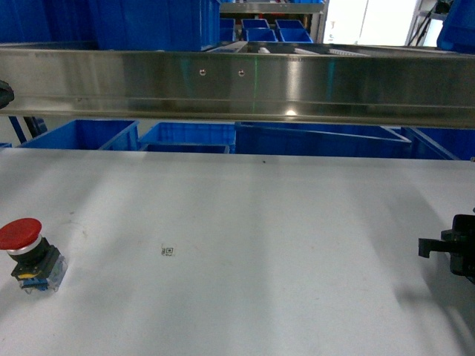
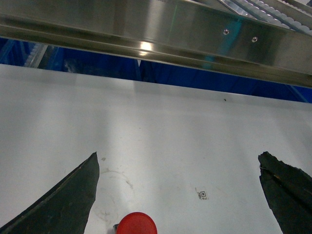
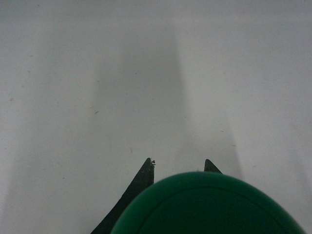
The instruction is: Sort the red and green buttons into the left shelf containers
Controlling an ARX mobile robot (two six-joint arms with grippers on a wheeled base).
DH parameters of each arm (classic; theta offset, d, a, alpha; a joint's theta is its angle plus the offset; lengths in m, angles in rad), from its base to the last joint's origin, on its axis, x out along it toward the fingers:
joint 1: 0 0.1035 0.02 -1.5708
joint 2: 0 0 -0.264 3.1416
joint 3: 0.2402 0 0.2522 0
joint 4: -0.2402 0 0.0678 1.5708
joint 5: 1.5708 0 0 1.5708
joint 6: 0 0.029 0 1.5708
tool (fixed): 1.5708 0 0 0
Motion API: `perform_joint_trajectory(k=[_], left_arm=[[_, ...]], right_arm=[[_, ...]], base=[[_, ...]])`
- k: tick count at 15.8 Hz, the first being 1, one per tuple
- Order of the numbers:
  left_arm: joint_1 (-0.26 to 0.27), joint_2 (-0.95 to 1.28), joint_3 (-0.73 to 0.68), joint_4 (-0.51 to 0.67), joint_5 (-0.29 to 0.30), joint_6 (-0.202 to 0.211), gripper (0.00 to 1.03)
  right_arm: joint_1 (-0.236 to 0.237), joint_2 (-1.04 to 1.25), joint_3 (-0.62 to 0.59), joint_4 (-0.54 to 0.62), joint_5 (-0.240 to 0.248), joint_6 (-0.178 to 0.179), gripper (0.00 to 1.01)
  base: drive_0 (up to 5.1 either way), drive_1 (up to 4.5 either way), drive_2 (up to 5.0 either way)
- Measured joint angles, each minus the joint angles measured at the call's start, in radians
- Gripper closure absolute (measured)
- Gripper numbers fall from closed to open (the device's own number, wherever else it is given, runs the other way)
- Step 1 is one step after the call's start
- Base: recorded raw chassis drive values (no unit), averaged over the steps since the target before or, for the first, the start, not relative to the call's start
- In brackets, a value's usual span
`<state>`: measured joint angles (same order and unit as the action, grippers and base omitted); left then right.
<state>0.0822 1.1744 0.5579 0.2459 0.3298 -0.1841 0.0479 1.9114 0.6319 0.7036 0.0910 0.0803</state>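
The red button (image 1: 30,254) stands on the white table (image 1: 252,245) near its left front, red mushroom cap up. In the left wrist view its cap (image 2: 136,224) shows at the bottom edge, between the widely spread fingers (image 2: 68,200) of my open left gripper (image 2: 178,195). The green button (image 3: 209,209) fills the bottom of the right wrist view, and my right gripper (image 3: 179,165) is shut on it above the table. In the head view the right gripper (image 1: 453,252) sits at the far right edge. Large blue crates (image 1: 141,22), the left shelf containers, stand on the shelf at upper left.
A steel shelf rail (image 1: 237,85) runs across above the table's far edge. More blue crates (image 1: 82,136) sit behind and below it, and small blue trays (image 1: 271,31) lie far back. A small printed marker (image 1: 168,251) is on the table.
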Motion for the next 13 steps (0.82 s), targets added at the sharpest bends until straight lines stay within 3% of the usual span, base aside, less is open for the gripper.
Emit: perform_joint_trajectory(k=[2,4,7,9,11,13], left_arm=[[0.0,0.0,0.0,0.0,0.0,0.0,0.05],[0.0,0.0,0.0,0.0,0.0,0.0,0.05],[0.0,0.0,0.0,0.0,0.0,0.0,0.05],[0.0,0.0,0.0,0.0,0.0,0.0,0.05],[-0.014,0.065,0.026,-0.05,0.05,-0.011,0.05],[-0.045,0.221,0.023,-0.019,0.026,0.007,0.05]], right_arm=[[0.005,-0.063,-0.046,0.024,-0.006,-0.019,0.76],[0.005,-0.23,-0.145,0.023,-0.047,-0.057,0.76],[0.007,-0.674,-0.249,-0.211,-0.166,-0.07,0.76],[0.012,-0.882,-0.241,-0.211,-0.183,-0.074,0.76],[0.012,-0.874,-0.237,-0.224,-0.185,-0.074,0.76],[0.012,-0.856,-0.251,-0.233,-0.185,-0.074,0.76]], base=[[0.0,0.0,0.0],[0.0,0.0,0.0],[0.0,0.0,0.0],[0.0,0.0,0.0],[0.0,0.0,0.0],[0.0,0.0,0.0]])
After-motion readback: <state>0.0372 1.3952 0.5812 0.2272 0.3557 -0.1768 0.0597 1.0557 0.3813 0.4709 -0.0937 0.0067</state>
